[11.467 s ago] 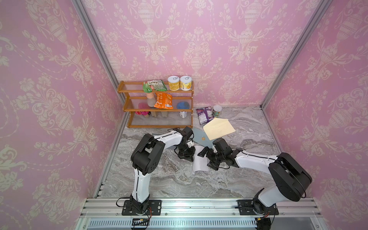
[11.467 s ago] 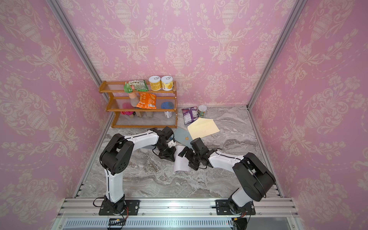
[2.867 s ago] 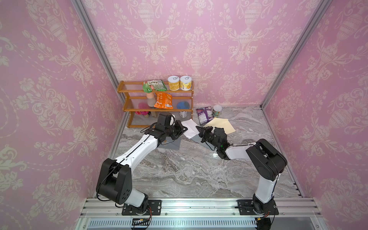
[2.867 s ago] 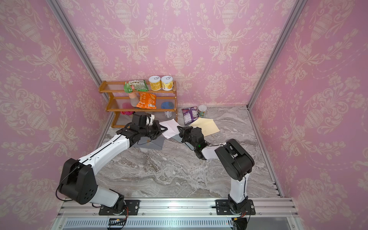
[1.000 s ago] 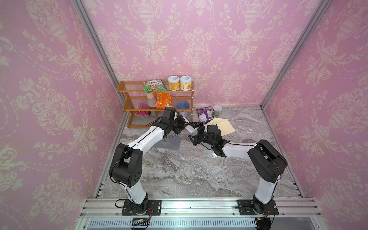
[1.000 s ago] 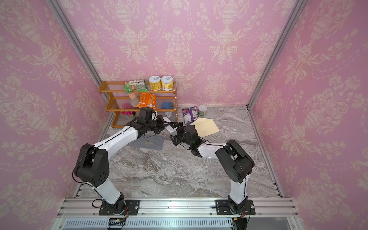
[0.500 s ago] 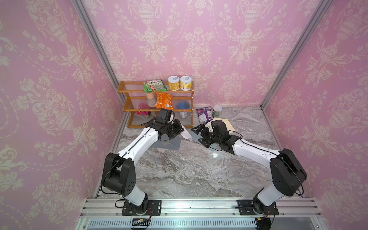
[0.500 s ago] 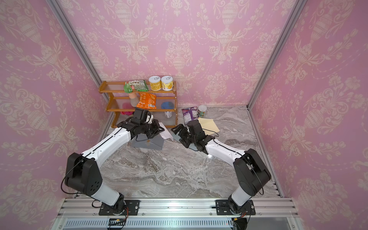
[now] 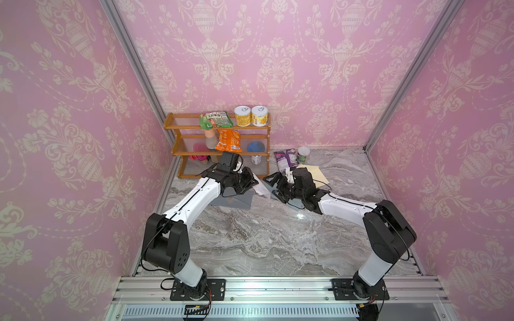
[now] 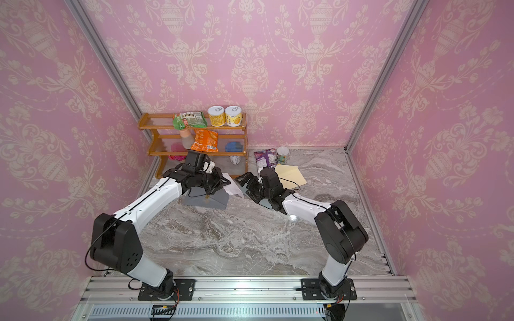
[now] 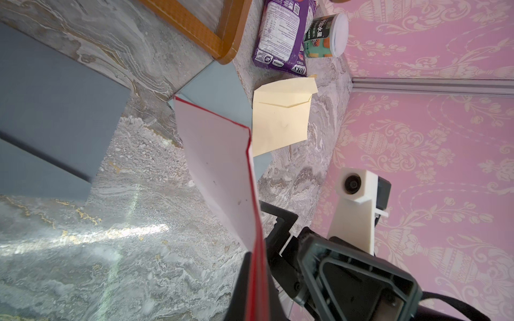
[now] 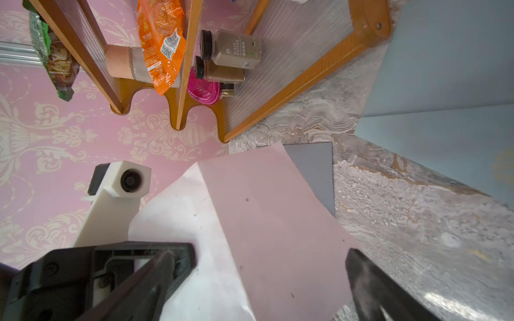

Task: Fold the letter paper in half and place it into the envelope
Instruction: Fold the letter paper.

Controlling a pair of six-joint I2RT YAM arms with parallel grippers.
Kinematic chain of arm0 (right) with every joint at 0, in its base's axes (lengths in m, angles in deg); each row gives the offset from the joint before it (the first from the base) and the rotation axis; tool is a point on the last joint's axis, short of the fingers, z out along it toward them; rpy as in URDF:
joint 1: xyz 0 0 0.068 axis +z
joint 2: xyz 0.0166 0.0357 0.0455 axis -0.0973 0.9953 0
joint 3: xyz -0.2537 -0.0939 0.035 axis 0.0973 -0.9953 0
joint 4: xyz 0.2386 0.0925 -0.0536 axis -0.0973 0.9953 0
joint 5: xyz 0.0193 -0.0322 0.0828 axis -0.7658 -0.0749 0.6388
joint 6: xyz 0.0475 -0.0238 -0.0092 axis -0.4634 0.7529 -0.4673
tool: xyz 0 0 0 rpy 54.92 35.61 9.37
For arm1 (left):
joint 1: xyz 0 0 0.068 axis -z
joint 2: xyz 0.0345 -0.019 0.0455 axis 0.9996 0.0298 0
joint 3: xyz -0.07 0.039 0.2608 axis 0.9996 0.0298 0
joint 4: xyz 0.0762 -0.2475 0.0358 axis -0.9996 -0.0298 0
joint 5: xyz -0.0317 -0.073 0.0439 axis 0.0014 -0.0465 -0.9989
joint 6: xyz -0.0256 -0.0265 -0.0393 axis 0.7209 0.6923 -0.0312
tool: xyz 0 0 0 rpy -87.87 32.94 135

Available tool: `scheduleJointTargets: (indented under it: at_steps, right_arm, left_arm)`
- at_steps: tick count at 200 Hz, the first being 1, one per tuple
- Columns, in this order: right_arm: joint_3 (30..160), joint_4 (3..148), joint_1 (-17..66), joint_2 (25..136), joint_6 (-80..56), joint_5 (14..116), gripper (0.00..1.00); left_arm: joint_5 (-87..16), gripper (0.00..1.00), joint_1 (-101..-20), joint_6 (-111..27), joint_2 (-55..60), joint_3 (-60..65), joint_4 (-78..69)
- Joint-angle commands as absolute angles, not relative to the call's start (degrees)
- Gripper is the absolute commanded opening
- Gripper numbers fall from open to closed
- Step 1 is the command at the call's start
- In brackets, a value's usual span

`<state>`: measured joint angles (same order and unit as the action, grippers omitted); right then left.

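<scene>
We see the paper pinched at one end in the clenched left gripper, off the table and bent along a crease, its free end reaching toward the right gripper. The right gripper stands wide open and grasps nothing. In its wrist view the sheet lies between the two spread fingers, and we cannot tell whether they touch it. The cream envelope lies flat on the marble just behind the right gripper, well apart from the paper, with its flap line facing up. A grey envelope lies under the left gripper. Beyond that gripper stands the wooden shelf, where one jar reads "BLACK PEPPER". Past the envelope sit a purple bag and a cup, whose print we cannot read surely.
</scene>
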<state>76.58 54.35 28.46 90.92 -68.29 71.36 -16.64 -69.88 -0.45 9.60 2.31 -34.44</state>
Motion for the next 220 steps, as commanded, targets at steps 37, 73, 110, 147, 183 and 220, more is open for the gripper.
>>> scheduleJointTargets:
  at_steps: [37,73,110,147,183,220]
  right_arm:
    - [70.2,41.1,30.5,90.0,-74.3,71.4,1.00]
    - [69.2,36.6,30.5,90.4,-76.7,71.2,0.88]
    - [69.0,33.1,30.5,91.5,-79.3,70.2,0.68]
    - [68.4,30.3,30.1,92.6,-81.4,68.8,0.51]
    - [68.0,27.1,29.8,94.2,-83.4,67.4,0.46]
    - [68.5,23.8,29.7,95.8,-84.8,66.7,0.43]
  left_arm:
    - [-13.8,0.00,-70.5,6.2,13.3,0.5,-25.4]
    - [-13.8,0.00,-70.4,6.4,15.8,-0.1,-21.9]
    - [-13.4,0.00,-70.4,6.9,17.4,1.3,-18.5]
    - [-13.1,0.00,-70.3,7.2,17.6,3.0,-16.8]
    - [-12.8,0.00,-70.3,6.3,17.1,3.7,-17.2]
    - [-12.7,0.00,-70.3,5.6,16.4,5.5,-17.6]
